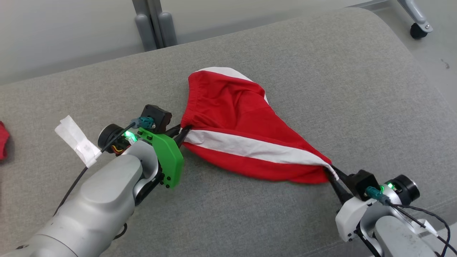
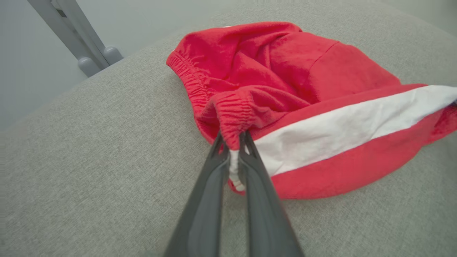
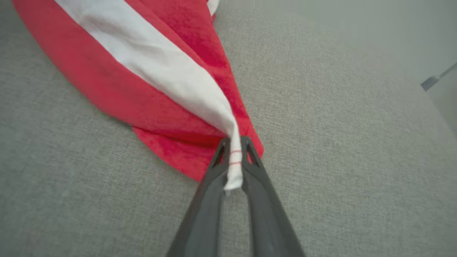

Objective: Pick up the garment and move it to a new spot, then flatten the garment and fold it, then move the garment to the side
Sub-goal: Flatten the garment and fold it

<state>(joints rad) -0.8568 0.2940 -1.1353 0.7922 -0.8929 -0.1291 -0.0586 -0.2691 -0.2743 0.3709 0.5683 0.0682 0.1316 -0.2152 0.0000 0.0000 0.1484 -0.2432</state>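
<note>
The pale left forearm (image 1: 107, 192) sits closest to the lens, reaching in toward the garment's waist side.

Under everything is the padded grey worktop (image 1: 321, 71). The garment (image 1: 242, 121), red shorts by the look of them, lies near its middle. Most of the cloth rests on the fabric surface, and only the two pinched ends are lifted a little.

The garment is drawn into a long wedge because it is held at two opposite ends. The left end effector (image 2: 234, 142) is clamped on the gathered elastic waistband (image 2: 192, 82), with a fold of it squeezed between the two dark fingers. The right end effector (image 3: 234, 142) is closed on the far tip, where the white stripe (image 1: 250, 146) narrows to a point, and a tab of white hem sticks out between its fingers. Held this way, the stripe runs nearly straight from one grip to the other. My reading is that the cloth is being stretched taut so it can be laid flat before any fold. The half of the garment away from the robot is bunched and creased, so the flattening looks unfinished.

Smaller things lie well away from the garment. A white tape tag (image 1: 76, 139) hangs off the left wrist cable on the side away from the garment. A red scrap (image 1: 3, 139) shows further out that way, at the worktop's edge. A caster (image 1: 417, 30) stands on the floor beyond the garment's right end.
</note>
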